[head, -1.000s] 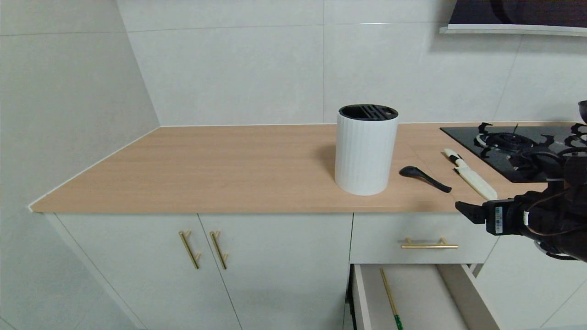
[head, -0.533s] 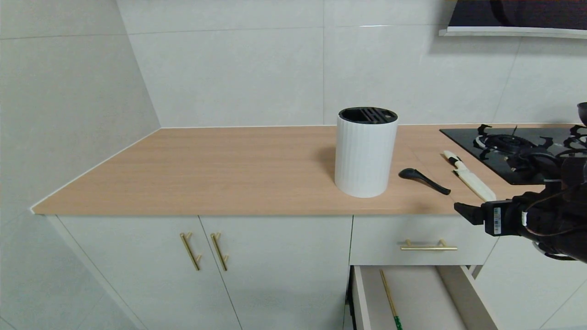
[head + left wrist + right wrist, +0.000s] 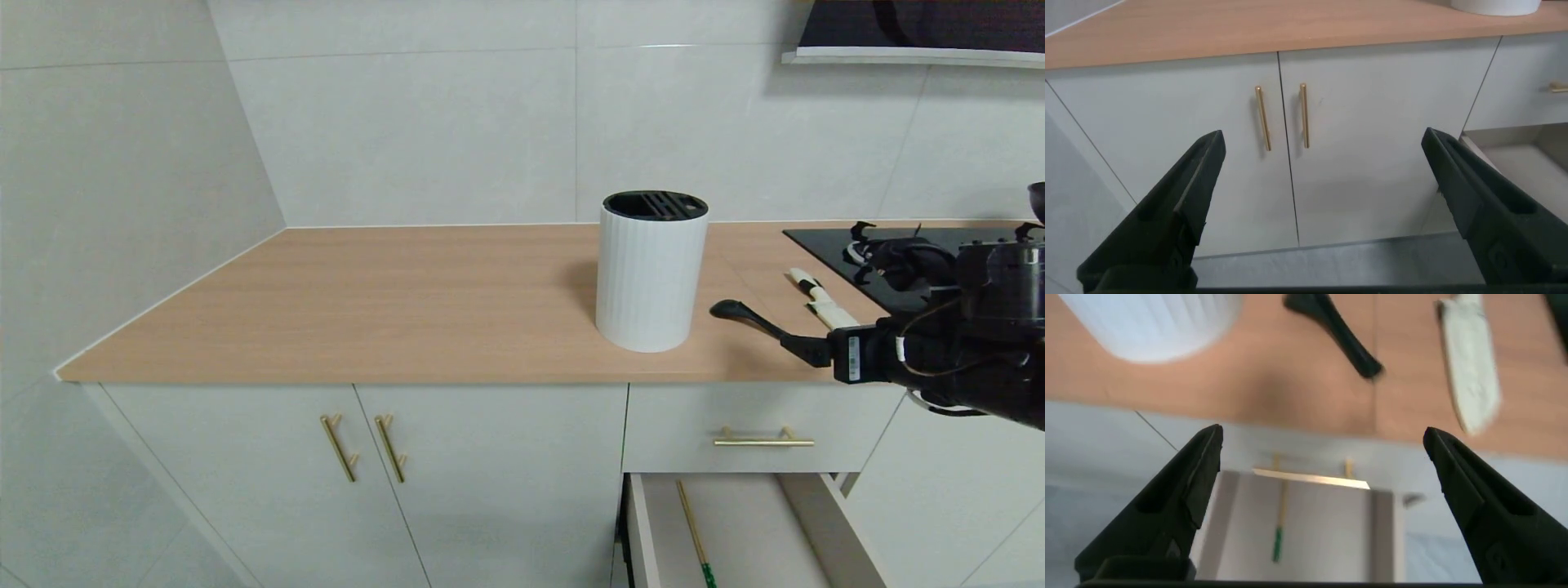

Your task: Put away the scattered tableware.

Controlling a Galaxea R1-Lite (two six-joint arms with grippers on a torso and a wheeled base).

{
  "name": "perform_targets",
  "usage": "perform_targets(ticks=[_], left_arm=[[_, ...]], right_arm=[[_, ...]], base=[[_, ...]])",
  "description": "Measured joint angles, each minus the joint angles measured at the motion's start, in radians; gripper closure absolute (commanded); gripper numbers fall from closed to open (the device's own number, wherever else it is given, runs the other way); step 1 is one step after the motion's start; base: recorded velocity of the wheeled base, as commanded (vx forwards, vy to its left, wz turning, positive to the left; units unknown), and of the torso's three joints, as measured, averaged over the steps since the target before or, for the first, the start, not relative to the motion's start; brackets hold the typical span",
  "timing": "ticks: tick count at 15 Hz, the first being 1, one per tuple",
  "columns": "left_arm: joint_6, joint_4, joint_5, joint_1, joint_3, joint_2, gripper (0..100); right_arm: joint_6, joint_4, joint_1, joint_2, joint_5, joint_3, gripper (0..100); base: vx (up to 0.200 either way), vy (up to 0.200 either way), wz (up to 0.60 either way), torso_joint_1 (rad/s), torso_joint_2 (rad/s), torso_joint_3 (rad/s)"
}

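Counter: a light wooden counter [image 3: 408, 302] runs along a tiled wall, with white cabinets below.
Holder: a white ribbed cylindrical holder with a black slotted top [image 3: 651, 278] stands upright on the counter, towards its right half and nearer the front edge than the back.
Spoon: a black plastic spoon [image 3: 755, 320] lies flat just to the right of the holder. Its bowl points towards the holder and its handle runs towards the front edge.
Knife: a cream-white knife with a black band [image 3: 820, 302] lies flat to the right of the spoon, near it but apart, between the spoon and the black gas hob [image 3: 849, 253].
Drawer: the lower white drawer [image 3: 641, 523] under the counter's right part stands pulled out. A pair of wooden chopsticks with green tips [image 3: 694, 531] lies inside along its left side.
Right gripper: the right gripper [image 3: 1323, 437] hangs at the front edge by the end of the spoon's handle. Its fingers are spread wide and hold nothing, and the spoon lies ahead of them.
Left gripper: the left gripper [image 3: 1323, 139] is low, facing the cabinet doors with gold bar handles [image 3: 1282, 118]. Its fingers are spread apart and empty.
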Motion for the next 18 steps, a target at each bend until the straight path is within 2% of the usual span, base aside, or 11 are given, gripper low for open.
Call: perform_targets(ticks=[3, 7, 10, 11, 16, 18], left_arm=[[0.0, 0.0, 0.0, 0.0, 0.0, 0.0, 0], [0.0, 0.0, 0.0, 0.0, 0.0, 0.0, 0], [0.0, 0.0, 0.001, 0.0, 0.0, 0.0, 0], [0.0, 0.0, 0.001, 0.0, 0.0, 0.0, 0], [0.0, 0.0, 0.001, 0.0, 0.0, 0.0, 0], [0.0, 0.0, 0.001, 0.0, 0.0, 0.0, 0]], right_arm=[[-0.04, -0.045, -0.077, 0.094, 0.164, -0.099, 0], [-0.103, -0.059, -0.158, 0.257, 0.276, -0.274, 0], [-0.123, -0.069, -0.208, 0.352, 0.484, -0.335, 0], [-0.127, -0.073, -0.223, 0.369, 0.52, -0.339, 0], [-0.189, -0.094, -0.247, 0.425, 0.505, -0.337, 0], [-0.224, -0.1, -0.245, 0.444, 0.452, -0.338, 0]], base=[[0.0, 0.0, 0.0, 0.0, 0.0, 0.0], [0.0, 0.0, 0.0, 0.0, 0.0, 0.0], [0.0, 0.0, 0.0, 0.0, 0.0, 0.0], [0.0, 0.0, 0.0, 0.0, 0.0, 0.0], [0.0, 0.0, 0.0, 0.0, 0.0, 0.0], [0.0, 0.0, 0.0, 0.0, 0.0, 0.0]])
